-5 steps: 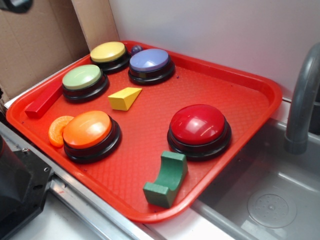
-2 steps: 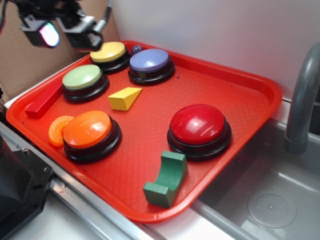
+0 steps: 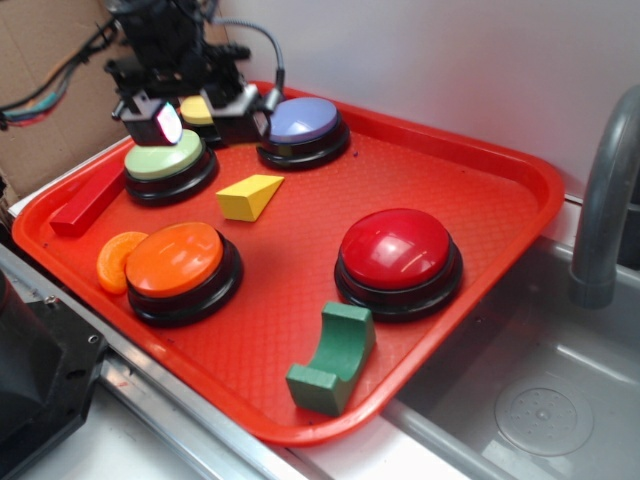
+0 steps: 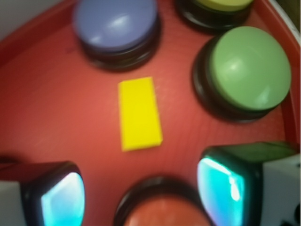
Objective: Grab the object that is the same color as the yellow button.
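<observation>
The yellow wedge block (image 3: 250, 196) lies flat on the red tray (image 3: 480, 190), between the green button and the red button. In the wrist view the block (image 4: 138, 113) is ahead of my fingers. My gripper (image 3: 198, 120) hovers open and empty over the tray's back left, above the green button and behind the wedge. It covers most of the yellow button (image 3: 197, 108), whose edge shows at the top of the wrist view (image 4: 225, 4). In the wrist view my gripper (image 4: 141, 197) has both fingertips (image 4: 225, 188) wide apart, with the orange button showing between them.
On the tray stand a green button (image 3: 163, 157), a purple button (image 3: 303, 120), an orange button (image 3: 175, 258) and a red button (image 3: 397, 250). An orange slice (image 3: 115, 260), a red bar (image 3: 88, 203) and a green arch (image 3: 335, 360) lie there too. A sink with a faucet (image 3: 600, 200) is at the right.
My gripper has come in from the upper left and dropped toward the tray's back left. It now covers the yellow button. The objects on the tray have not moved.
</observation>
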`<state>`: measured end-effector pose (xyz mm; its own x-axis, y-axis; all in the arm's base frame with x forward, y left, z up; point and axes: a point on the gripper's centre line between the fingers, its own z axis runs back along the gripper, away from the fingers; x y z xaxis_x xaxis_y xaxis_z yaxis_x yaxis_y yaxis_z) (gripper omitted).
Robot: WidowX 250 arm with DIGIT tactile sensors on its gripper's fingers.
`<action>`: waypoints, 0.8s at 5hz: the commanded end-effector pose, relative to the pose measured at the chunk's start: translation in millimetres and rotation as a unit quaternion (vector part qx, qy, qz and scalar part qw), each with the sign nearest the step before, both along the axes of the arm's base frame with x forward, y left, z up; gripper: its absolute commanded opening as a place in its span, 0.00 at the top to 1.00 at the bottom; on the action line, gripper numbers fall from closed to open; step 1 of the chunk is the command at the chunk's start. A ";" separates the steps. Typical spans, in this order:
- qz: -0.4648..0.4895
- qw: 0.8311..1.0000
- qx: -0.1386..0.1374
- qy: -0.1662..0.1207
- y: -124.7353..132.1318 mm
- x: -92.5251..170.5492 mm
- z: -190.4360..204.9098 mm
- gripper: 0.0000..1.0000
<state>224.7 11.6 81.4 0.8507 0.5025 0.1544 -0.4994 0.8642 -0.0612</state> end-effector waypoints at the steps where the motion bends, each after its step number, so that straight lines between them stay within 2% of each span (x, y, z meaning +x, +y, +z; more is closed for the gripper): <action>1: 0.012 1.000 0.011 0.009 7.8 10.3 -35.0 0.00; 3: 0.017 1.000 -0.008 0.017 15.7 12.5 -51.6 0.00; 4: 0.024 0.999 -0.017 0.014 17.5 12.0 -54.4 0.07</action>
